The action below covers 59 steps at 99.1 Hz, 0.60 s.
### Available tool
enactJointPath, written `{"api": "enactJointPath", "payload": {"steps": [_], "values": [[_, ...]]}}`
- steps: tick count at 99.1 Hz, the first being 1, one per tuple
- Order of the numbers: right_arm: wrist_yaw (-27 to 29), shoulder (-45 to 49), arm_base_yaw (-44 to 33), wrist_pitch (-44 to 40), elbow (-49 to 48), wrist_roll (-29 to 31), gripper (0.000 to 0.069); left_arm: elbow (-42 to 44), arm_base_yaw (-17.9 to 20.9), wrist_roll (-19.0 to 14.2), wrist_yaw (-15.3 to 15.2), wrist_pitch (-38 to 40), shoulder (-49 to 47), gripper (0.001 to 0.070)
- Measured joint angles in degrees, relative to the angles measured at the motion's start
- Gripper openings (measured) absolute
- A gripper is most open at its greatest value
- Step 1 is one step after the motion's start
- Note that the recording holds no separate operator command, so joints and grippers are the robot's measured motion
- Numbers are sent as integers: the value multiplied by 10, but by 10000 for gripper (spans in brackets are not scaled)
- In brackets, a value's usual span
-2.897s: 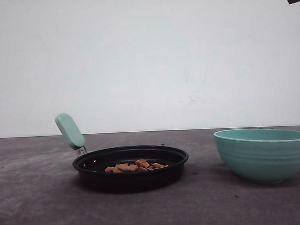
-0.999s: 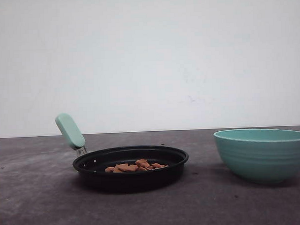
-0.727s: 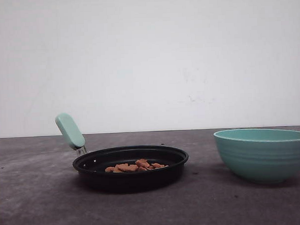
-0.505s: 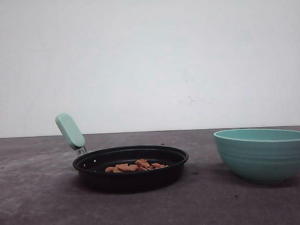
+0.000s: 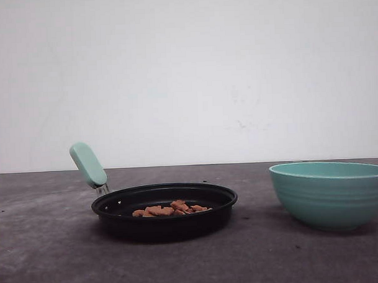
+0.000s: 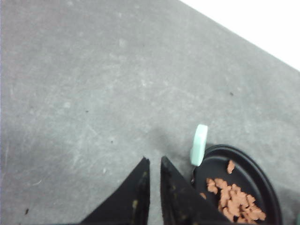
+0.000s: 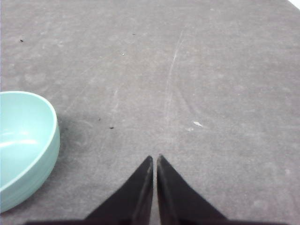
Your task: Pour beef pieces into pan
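- The green bowl (image 5: 332,194) runs off the right edge of the front view, so its far side is cut away.
- In the right wrist view, about half of the green bowl (image 7: 23,145) is cut off by the edge.
- In the left wrist view, the pan (image 6: 262,173) is cut off at the corner, and some beef pieces (image 6: 234,199) go off the edge too.
- The near wall of the pan (image 5: 165,222) hides the lower part of the beef pieces (image 5: 169,209) in the front view.
- The beef pieces are too small to count.
- The left gripper (image 6: 153,161) blocks a bit of the pan's rim.
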Motion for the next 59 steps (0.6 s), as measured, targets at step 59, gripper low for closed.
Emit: {"api": "enactJointPath", "payload": {"steps": [59], "values": [[0, 0, 0, 0, 0, 0, 11, -209, 133, 294, 80, 205, -185, 14]]}}
